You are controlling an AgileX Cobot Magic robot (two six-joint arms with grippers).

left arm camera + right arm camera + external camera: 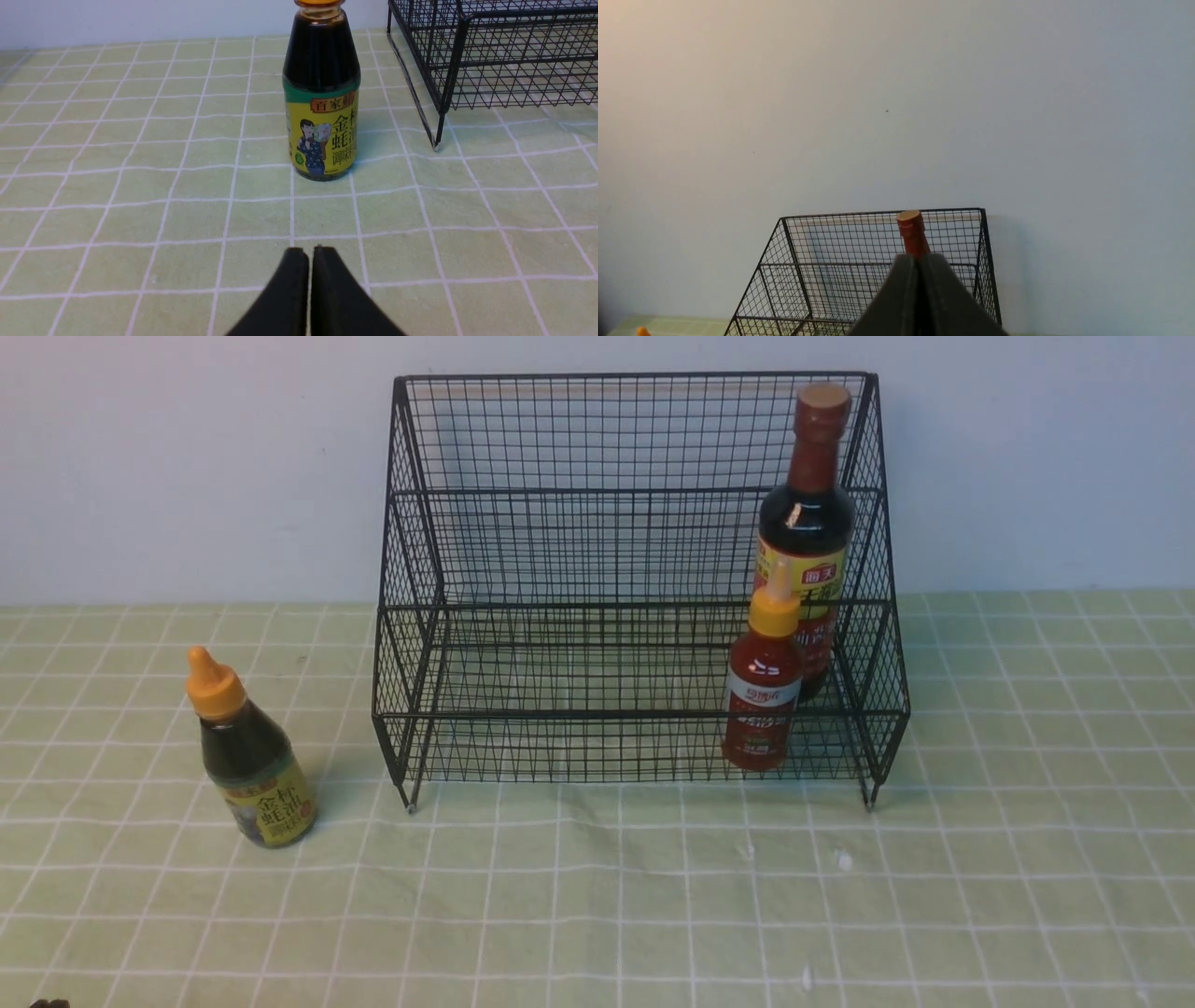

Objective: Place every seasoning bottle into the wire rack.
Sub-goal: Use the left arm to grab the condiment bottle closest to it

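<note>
1 squat bottle (250,756) stands outside, upright on the tabletop (653,896), left of the rack (406,644). The tall bottle (808,523) and red bottle (764,695) are inside. The left gripper (310,254), fully closed and empty, points straight at the squat bottle, apart from it. The right gripper (920,261), closed and empty, faces the rack. The left arm is judged nearer.

The left gripper (310,252) has two matte black fingers (289,298), wide at the base and narrowing to blunt, rounded tips. The right gripper (919,259) has the same wedge-shaped pair, looking dark grey.
</note>
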